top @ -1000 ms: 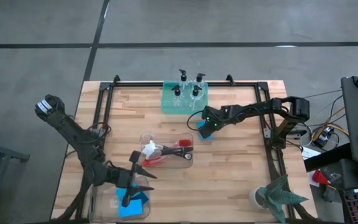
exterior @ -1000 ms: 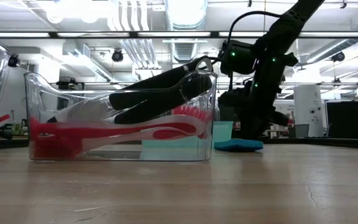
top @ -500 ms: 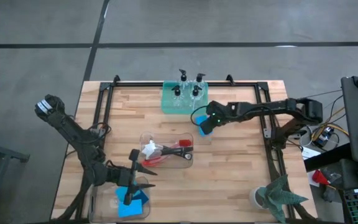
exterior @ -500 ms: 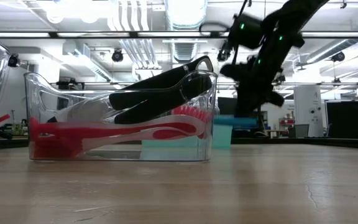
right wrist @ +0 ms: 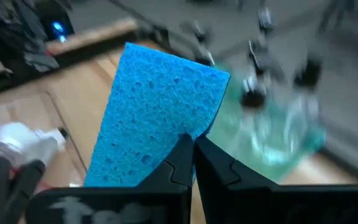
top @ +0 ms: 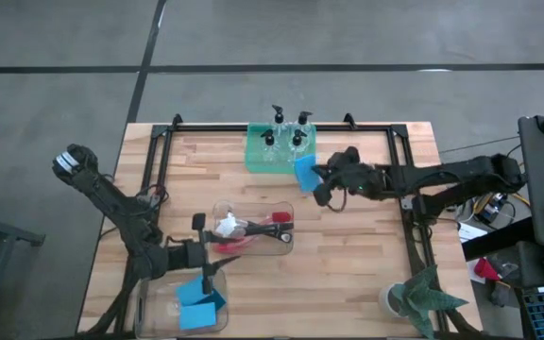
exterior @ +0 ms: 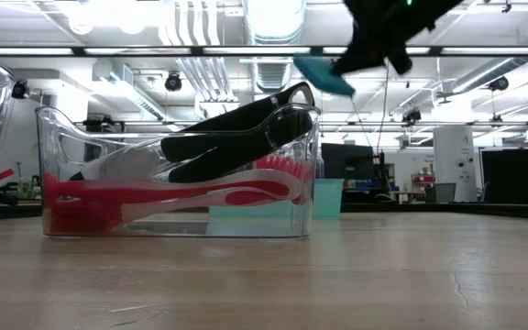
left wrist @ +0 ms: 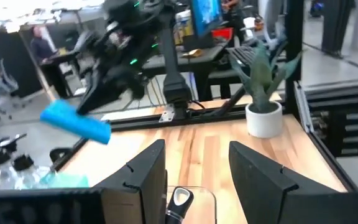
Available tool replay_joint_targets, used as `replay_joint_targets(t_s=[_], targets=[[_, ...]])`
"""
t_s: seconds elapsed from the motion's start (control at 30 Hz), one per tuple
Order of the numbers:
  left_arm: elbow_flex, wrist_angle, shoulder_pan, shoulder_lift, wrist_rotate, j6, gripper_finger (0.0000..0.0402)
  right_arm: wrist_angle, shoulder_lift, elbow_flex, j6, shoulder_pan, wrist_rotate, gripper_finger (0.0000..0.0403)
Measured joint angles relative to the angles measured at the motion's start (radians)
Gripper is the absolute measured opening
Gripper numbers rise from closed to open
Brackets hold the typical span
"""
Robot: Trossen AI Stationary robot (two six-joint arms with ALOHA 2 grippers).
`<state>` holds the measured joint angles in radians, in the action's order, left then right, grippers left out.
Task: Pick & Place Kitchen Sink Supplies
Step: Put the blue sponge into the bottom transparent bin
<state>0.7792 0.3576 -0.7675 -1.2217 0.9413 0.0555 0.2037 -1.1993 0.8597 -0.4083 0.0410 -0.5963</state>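
Since the previous frame, my right fingers [top: 315, 179], clamped on a blue sponge [top: 304, 172], lifted it clear of the surface; transport underway. My left fingers [top: 208, 276] hung apart above the sponge bin [top: 149, 312].

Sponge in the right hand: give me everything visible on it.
The sponge is a flat bright-blue rectangle with an open, porous foam surface and no visible damage. The right hand is shut on one edge of it, fingers pinching it thin there. It is lifted clear of the table, tilted in the low view, touching nothing else. From above it hangs just beside the green tray of pump bottles.
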Motion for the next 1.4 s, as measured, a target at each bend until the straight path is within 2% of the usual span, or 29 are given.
replay_joint_targets(t_s=[0.17, 0.27, 0.4, 0.6, 0.9, 1.07, 1.3, 1.4], targets=[[-0.003, 0.0, 0.033, 0.0, 0.001, -0.081, 0.0172, -0.191, -0.032, 0.0, 0.205, 0.157, -0.193, 0.0008], [-0.02, -0.001, 0.049, -0.003, -0.008, -0.1, 0.0172, -0.348, -0.088, 0.0, 0.327, 0.236, -0.271, 0.0008], [-0.05, 0.041, 0.075, -0.003, -0.008, -0.105, 0.0172, -0.589, -0.192, 0.0, 0.482, 0.312, -0.322, 0.0008], [-0.076, 0.078, 0.099, -0.003, -0.008, -0.111, 0.0172, -0.929, -0.367, 0.019, 0.681, 0.366, -0.324, 0.0008], [-0.081, 0.093, 0.105, -0.005, -0.008, -0.117, 0.0172, -0.968, -0.57, 0.193, 0.752, 0.374, -0.323, 0.0008], [-0.081, 0.089, 0.107, -0.013, -0.014, -0.125, 0.0172, -0.966, -0.635, 0.295, 0.819, 0.384, -0.334, 0.0008], [-0.081, 0.095, 0.109, -0.012, -0.006, -0.14, 0.0172, -0.96, -0.662, 0.353, 0.929, 0.413, -0.49, 0.0008], [-0.081, 0.095, 0.108, -0.01, -0.004, -0.139, 0.0172, -0.96, -0.661, 0.351, 0.921, 0.426, -0.492, 0.0008]])
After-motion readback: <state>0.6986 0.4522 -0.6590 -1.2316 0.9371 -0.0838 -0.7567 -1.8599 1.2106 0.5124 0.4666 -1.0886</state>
